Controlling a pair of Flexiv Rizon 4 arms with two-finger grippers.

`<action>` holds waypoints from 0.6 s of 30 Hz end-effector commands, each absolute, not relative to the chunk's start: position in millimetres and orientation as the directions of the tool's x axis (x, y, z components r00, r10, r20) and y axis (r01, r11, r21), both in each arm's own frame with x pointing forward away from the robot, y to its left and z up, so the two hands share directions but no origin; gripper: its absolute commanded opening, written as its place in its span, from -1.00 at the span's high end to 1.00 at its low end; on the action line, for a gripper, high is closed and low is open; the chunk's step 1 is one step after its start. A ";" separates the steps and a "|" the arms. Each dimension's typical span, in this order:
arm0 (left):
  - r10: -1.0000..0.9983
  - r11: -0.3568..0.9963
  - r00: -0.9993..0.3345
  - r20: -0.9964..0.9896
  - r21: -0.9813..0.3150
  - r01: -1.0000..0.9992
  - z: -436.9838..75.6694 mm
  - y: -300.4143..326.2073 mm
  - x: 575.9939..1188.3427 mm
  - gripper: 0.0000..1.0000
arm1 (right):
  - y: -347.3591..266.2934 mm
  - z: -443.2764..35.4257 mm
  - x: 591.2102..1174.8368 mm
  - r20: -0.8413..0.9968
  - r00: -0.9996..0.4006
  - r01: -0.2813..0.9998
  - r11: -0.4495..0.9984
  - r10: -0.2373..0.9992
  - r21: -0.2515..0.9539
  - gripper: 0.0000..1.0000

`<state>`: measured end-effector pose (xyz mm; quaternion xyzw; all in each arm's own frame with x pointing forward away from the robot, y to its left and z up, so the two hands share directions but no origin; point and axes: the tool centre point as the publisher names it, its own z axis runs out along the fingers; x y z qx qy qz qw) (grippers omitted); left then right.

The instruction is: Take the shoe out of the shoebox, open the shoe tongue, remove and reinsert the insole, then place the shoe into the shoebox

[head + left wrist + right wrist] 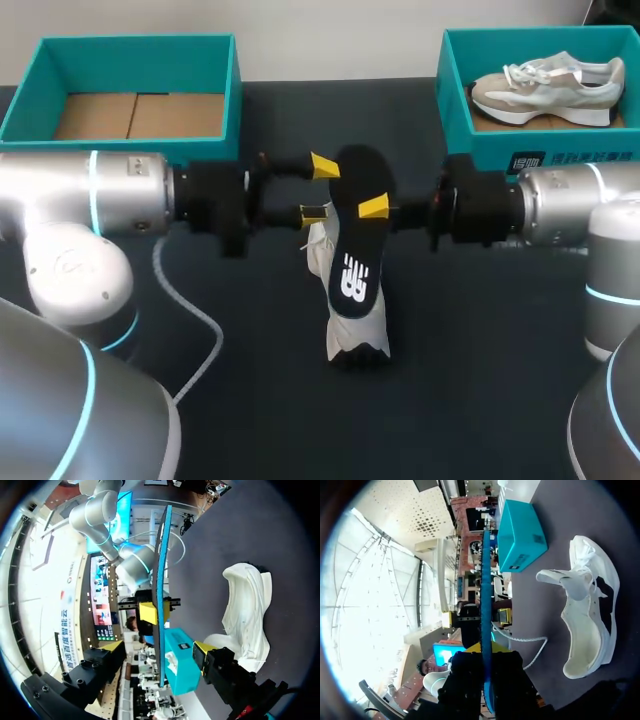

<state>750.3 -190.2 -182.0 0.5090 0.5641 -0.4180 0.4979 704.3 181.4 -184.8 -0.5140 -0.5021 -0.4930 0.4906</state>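
There are two shoeboxes, two shoes and one insole on the dark surface (480, 350).

Both boxes are blue-green card with plain brown bottoms. The left box (130, 45) has nothing in it. The right box (452, 100) holds the boxed shoe (545, 85), which is cream and tan with white laces and a thick white sole. That box has a dark label with white print on its front. The print is too small to read.

The loose shoe (345, 335) lies on the surface between the two boxes. It is soft, white cloth. The right wrist view shows it wide open with the tongue pulled out.

The insole (355, 240) is flat, thin and long with round ends. It is black on top with a white logo, and its edge looks blue. It is up in the air, well above the loose shoe.

The right fingers (373, 207) are clamped on the insole, one yellow tip on its top side. The left fingers (325, 165) are spread apart at the insole's other edge. The left wrist view shows that edge sitting between them.

A white cable (195, 320) curls on the surface by the left arm.
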 end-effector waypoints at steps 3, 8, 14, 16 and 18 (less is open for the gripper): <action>0.132 0.120 0.021 -0.991 0.037 0.992 -188.8 -207.7 753.1 -0.40 | 187.9 -187.9 707.9 0.999 0.009 1.000 -0.011 0.031 -0.009 1.00; 0.124 0.116 0.013 -0.992 0.027 0.993 -191.9 -217.6 752.6 -0.04 | 191.2 -188.1 710.3 1.000 0.006 1.000 -0.003 0.029 -0.006 1.00; 0.109 0.129 -0.001 -0.994 0.013 0.991 -193.6 -223.2 752.5 0.13 | 194.2 -188.6 709.9 1.000 0.010 1.000 0.005 0.026 -0.010 1.00; 0.104 0.134 -0.001 -0.995 0.013 0.991 -193.7 -225.2 753.5 0.19 | 195.2 -188.7 709.4 1.000 0.010 1.000 0.006 0.025 -0.011 1.00; 0.103 0.136 -0.004 -0.995 0.011 0.991 -194.0 -227.2 754.2 0.20 | 195.9 -188.7 709.1 1.000 0.011 1.000 0.005 0.025 -0.011 1.00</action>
